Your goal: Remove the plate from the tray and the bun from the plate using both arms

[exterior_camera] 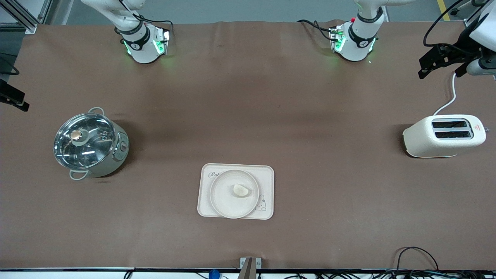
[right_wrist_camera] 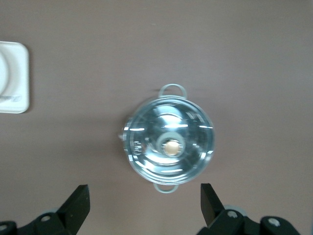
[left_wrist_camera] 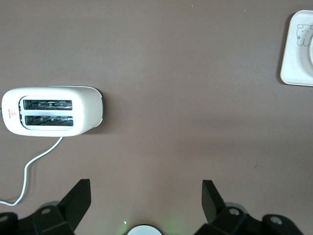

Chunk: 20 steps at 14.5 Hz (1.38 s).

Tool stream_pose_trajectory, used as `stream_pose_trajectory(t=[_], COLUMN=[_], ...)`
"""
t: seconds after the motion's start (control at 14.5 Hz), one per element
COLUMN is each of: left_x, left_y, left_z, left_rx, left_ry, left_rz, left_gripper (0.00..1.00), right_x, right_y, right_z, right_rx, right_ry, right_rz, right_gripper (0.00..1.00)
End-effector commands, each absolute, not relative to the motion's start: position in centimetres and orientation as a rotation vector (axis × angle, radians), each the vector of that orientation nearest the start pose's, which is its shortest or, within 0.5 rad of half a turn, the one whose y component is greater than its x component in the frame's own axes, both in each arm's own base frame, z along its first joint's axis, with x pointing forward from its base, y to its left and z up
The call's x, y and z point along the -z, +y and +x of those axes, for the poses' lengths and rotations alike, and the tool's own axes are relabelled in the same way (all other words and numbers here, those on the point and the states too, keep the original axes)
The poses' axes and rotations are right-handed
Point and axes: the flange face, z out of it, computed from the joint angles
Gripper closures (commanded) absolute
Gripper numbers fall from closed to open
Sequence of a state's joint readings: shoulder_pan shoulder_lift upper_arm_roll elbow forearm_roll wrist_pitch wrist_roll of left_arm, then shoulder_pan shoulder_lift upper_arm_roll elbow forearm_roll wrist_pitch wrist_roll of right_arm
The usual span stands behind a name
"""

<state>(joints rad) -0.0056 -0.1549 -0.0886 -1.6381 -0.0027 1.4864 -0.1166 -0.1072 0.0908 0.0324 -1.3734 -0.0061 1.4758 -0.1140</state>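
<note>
Both end effectors spread, empty: left (left_wrist_camera: 146, 200) high over toaster (left_wrist_camera: 51, 111), right (right_wrist_camera: 145, 203) over pot (right_wrist_camera: 168, 146); bun (exterior_camera: 241, 190) on plate (exterior_camera: 223, 201).

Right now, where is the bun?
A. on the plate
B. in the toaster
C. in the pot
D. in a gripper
A: the bun lies on the plate, which sits on the tray, with both arms pulled away from it.
</note>
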Motion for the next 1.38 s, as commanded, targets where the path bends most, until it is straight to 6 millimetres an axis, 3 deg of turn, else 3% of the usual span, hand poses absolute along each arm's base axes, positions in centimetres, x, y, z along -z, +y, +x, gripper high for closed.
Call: stream_pose_trajectory(t=[0.0, 0.14, 0.28, 0.41, 0.55, 0.76, 0.89, 1.03, 1.17, 1.31], left_x=[-66.5, -66.0, -65.6, -65.1, -65.0, -64.6, -64.3, -64.0, -63.8, -63.6], left_y=[-5.0, -5.1, -5.1, -5.1, -5.1, -5.1, -5.0, -5.0, -5.0, -5.0], left_z=[50.4, 50.7, 51.0, 51.2, 51.3, 51.7, 51.8, 52.1, 52.2, 52.3], left_rx=[-0.015, -0.031, -0.043, -0.058, -0.056, -0.065, -0.072, -0.082, -0.085, -0.089], left_ry=[-0.019, -0.024, -0.024, -0.024, -0.024, -0.024, -0.026, -0.026, -0.026, -0.024], left_rz=[-3.138, -3.137, -3.137, -3.137, -3.137, -3.137, -3.137, -3.137, -3.138, -3.137], left_gripper=[0.0, 0.0, 0.0, 0.0, 0.0, 0.0, 0.0, 0.0, 0.0, 0.0], right_x=[-61.6, -55.3, -48.7, -40.9, -34.8, -27.8, -24.6, -22.9, -21.9, -21.1], right_y=[0.4, 4.1, 6.8, 11.9, 16.5, 22.8, 25.4, 28.2, 29.8, 30.1], right_z=[60.3, 64.4, 68.1, 70.7, 71.7, 71.2, 71.1, 70.7, 70.8, 70.9], right_rx=[0.024, 0.023, 0.027, 0.033, 0.051, 0.068, 0.073, 0.05, 0.068, 0.079], right_ry=[-0.088, -0.047, 0.105, 0.138, 0.215, 0.262, 0.237, 0.268, 0.282, 0.277], right_rz=[-3.08, -3.01, -2.869, -2.811, -2.794, -2.798, -2.803, -2.799, -2.792, -2.792], right_gripper=[0.0, 0.0, 0.0, 0.0, 0.0, 0.0, 0.0, 0.01, 0.11, 0.27])
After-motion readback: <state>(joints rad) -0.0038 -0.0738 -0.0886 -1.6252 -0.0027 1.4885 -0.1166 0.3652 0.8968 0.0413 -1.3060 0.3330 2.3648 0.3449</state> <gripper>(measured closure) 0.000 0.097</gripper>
